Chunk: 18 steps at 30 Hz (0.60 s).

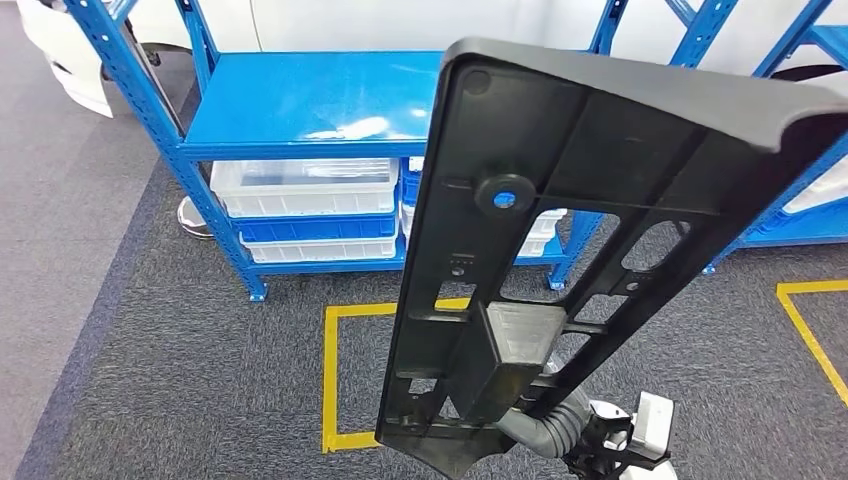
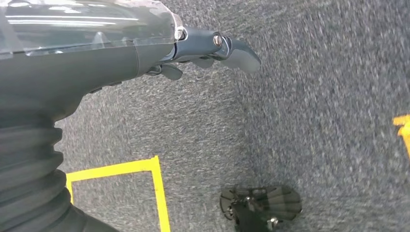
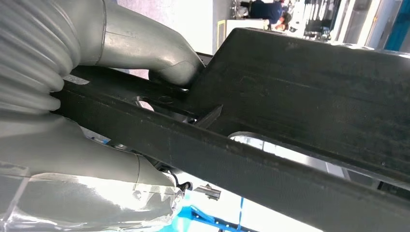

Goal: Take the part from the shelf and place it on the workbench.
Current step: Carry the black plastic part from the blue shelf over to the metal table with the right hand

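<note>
Right hand [image 3: 121,159] grips the long black moulded-plastic part [image 1: 560,240], a ribbed panel with cut-out slots and a round boss, by its lower end; in the right wrist view the thick grey thumb lies over one face and the palm under a rail, fingers wrapped around the edge, so the grasp looks firm, though the fingertips themselves are hidden behind the part. The part stands tilted in front of the head camera, lower end near the right wrist, upper end high and to the right, off the shelf and not yet on any workbench. Left hand [image 2: 212,50] hangs over the dark grey carpet [image 2: 314,96], fingers loosely curled, holding nothing. On the floor below lies a yellow tape square [image 1: 330,375]. Beyond it stands the blue steel shelf rack [image 1: 300,105], its top deck bare, with clear plastic bins [image 1: 305,185] on the lower level. Handling judgement: part looks stiff and fairly light, but long, so an end grip gives much leverage and invites swing or twist; smooth plastic may slip. A rib or slot edge nearer the middle would likely be a steadier hold.
</note>
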### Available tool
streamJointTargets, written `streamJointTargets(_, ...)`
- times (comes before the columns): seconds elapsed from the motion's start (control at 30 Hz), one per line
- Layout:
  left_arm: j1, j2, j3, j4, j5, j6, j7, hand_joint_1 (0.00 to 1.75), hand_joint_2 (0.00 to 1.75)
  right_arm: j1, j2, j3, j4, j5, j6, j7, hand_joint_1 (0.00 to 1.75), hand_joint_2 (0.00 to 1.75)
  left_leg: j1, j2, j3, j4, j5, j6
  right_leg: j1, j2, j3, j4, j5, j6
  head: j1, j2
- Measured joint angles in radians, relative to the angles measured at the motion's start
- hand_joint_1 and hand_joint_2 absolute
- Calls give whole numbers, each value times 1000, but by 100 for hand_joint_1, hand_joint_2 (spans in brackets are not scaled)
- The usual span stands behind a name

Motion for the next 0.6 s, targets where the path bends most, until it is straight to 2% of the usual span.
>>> streamJointTargets(0.03, 1, 0, 0, 0, 0, 0, 0, 0, 175, 1, 1, 0, 0, 0, 0, 0, 150, 175, 0, 9, -1, 1, 0, 0, -2, -2, -5, 16, 3, 2, 0, 0)
streamJointTargets(0.07, 1, 0, 0, 0, 0, 0, 0, 0, 175, 2, 1, -1, 0, 0, 0, 1, 150, 175, 0, 17, 0, 1, -1, -1, -4, -6, 11, -11, 24, 3, 0, 0)
streamJointTargets(0.13, 0, 0, -1, 0, -1, 0, 0, 0, 175, 2, 1, -3, -1, 0, 0, 2, 150, 175, -1, 32, 3, 1, -3, -5, -3, -31, 89, -155, 86, -2, 0, 0)
streamJointTargets(0.17, -1, 0, -1, 0, -1, 0, 0, 0, 175, 2, 2, -4, -3, 0, -1, 2, 150, 175, -3, 37, 4, 2, -5, -10, 1, -44, 122, -219, 107, -8, 0, 0)
streamJointTargets(0.2, -2, 0, -1, 0, -1, 0, 0, 0, 175, 2, 3, -6, -5, 0, -1, 2, 150, 175, -6, 43, 5, 2, -6, -15, 5, -52, 141, -261, 117, -16, 0, 0)
streamJointTargets(0.23, -2, 0, -1, 0, -1, 0, 0, 0, 175, 3, 4, -7, -6, 0, -2, 2, 150, 175, -7, 48, 5, 2, -7, -21, 9, -54, 146, -275, 117, -23, 0, 0)
streamJointTargets(0.3, -2, 0, -1, 0, 0, 0, 0, 0, 175, 7, 4, -11, -8, 0, -1, 2, 150, 175, -8, 59, 7, 1, -9, -33, 10, -38, 143, -277, 120, -37, 0, 0)
streamJointTargets(0.37, -2, 0, -1, 0, 1, 2, 0, 0, 175, 12, 5, -15, -11, 0, 2, 1, 150, 175, -5, 43, -3, 29, -34, -42, 6, -25, 145, -285, 126, -51, 0, 0)
streamJointTargets(0.43, 2, 1, -1, 0, 2, 4, 1, 0, 175, 19, 7, -16, -14, 0, 3, -2, 150, 175, -4, 10, -48, 136, -97, -46, 5, -11, 146, -289, 129, -61, 0, 0)
streamJointTargets(0.47, 5, 2, -1, 0, 1, 4, 2, 0, 175, 26, 9, -16, -15, 2, 2, -5, 150, 175, -4, -1, -81, 209, -129, -47, 7, -3, 146, -289, 129, -63, 0, 0)
streamJointTargets(0.5, 9, 2, -1, 0, 1, 4, 4, 0, 175, 36, 11, -16, -17, 5, 1, -7, 150, 175, -4, -6, -109, 268, -147, -47, 8, 6, 145, -288, 129, -65, 0, 0)
streamJointTargets(0.53, 12, 3, -1, 0, 0, 4, 6, 0, 175, 48, 12, -16, -21, 9, 0, -9, 150, 175, -4, -8, -123, 294, -146, -47, 10, 15, 146, -287, 129, -65, 0, 0)
streamJointTargets(0.57, 14, 3, -1, 0, -1, 3, 7, 0, 175, 60, 12, -17, -26, 13, -1, -11, 150, 175, -4, -10, -119, 281, -125, -45, 11, 25, 146, -286, 128, -65, 0, 0)
streamJointTargets(0.6, 15, 3, -1, 0, -3, 2, 8, 0, 175, 71, 12, -18, -32, 16, -2, -14, 150, 175, -4, -13, -96, 228, -89, -42, 11, 35, 147, -284, 128, -65, 0, 0)
